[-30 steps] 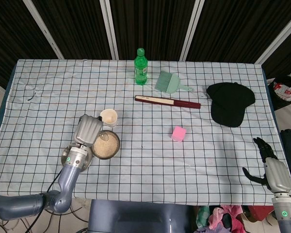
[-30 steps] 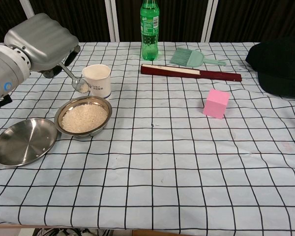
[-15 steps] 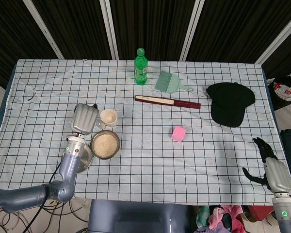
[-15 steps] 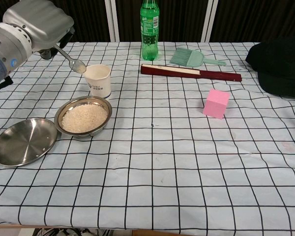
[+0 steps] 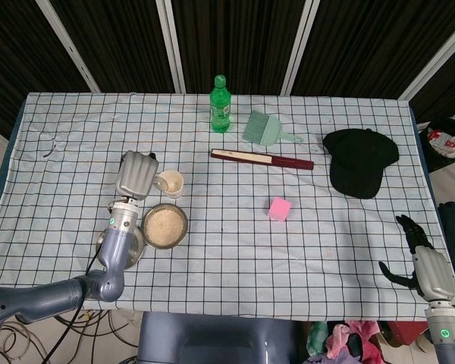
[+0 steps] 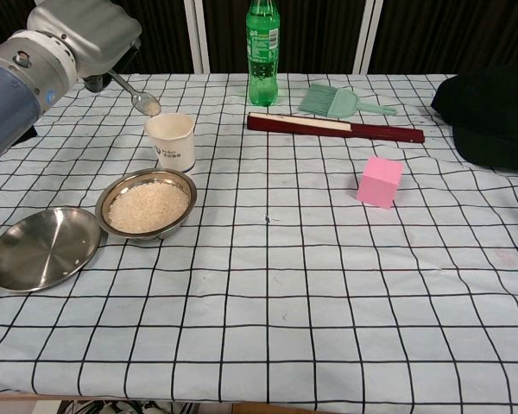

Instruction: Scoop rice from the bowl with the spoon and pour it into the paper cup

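The left hand [image 6: 85,33] has its fingers wrapped around the handle of a small metal spoon [image 6: 136,93], and the spoon's bowl hangs just above the rim of the white paper cup [image 6: 171,141], on the cup's left side. Whether any rice is on the spoon is too small to tell. Just in front of the cup sits the round steel bowl of white rice [image 6: 147,205], and left of that bowl, edge to edge, is a flat steel plate [image 6: 41,248]. Behind the cup, further along the checked tablecloth [image 6: 311,285], stands a green plastic bottle [image 6: 262,53]. The right hand [image 5: 423,258] is way off from the cup at the table's near right corner, fingers spread, holding nothing.
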Controlling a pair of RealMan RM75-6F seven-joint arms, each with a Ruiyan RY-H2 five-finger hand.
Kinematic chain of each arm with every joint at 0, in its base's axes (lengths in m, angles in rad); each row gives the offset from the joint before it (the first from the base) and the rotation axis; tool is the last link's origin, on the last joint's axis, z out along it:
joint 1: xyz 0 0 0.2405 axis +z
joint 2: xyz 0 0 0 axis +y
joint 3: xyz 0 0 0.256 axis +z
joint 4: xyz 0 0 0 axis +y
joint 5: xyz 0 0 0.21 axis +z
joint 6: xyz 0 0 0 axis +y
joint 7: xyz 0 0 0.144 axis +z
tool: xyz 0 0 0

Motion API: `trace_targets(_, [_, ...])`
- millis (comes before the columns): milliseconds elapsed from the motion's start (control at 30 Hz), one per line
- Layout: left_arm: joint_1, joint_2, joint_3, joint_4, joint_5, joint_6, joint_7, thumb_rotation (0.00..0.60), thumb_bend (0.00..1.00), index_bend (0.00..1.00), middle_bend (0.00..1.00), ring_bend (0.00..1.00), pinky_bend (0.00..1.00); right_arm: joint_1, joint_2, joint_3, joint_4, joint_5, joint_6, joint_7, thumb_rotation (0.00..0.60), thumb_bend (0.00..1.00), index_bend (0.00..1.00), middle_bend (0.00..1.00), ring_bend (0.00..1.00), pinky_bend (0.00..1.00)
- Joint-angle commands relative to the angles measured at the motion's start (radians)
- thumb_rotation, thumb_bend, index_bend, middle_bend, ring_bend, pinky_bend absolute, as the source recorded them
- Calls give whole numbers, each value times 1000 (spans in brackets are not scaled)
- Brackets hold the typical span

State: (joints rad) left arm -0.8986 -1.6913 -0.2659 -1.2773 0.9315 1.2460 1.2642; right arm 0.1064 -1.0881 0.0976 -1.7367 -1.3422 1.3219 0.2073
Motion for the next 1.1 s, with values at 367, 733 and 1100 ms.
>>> trace_targets(367, [-52, -30, 6, 142, -30, -61, 22, 600, 560, 806, 1000, 1000, 1000, 0, 2, 4, -7, 11, -3, 6, 600, 254, 0, 0, 0, 194])
trace_targets(733, [-102, -77, 23, 257, -26, -121, 42, 600, 560, 805, 1000, 1000, 1000, 1, 6, 7, -13, 19, -11, 15, 600, 253, 0, 0, 0, 194])
trace_targets(1100, [-152, -114, 91, 365, 54, -180, 82, 600, 561, 805, 1000, 1000, 1000, 1, 8, 9, -14, 24, -13, 21, 600, 253, 0, 0, 0, 194])
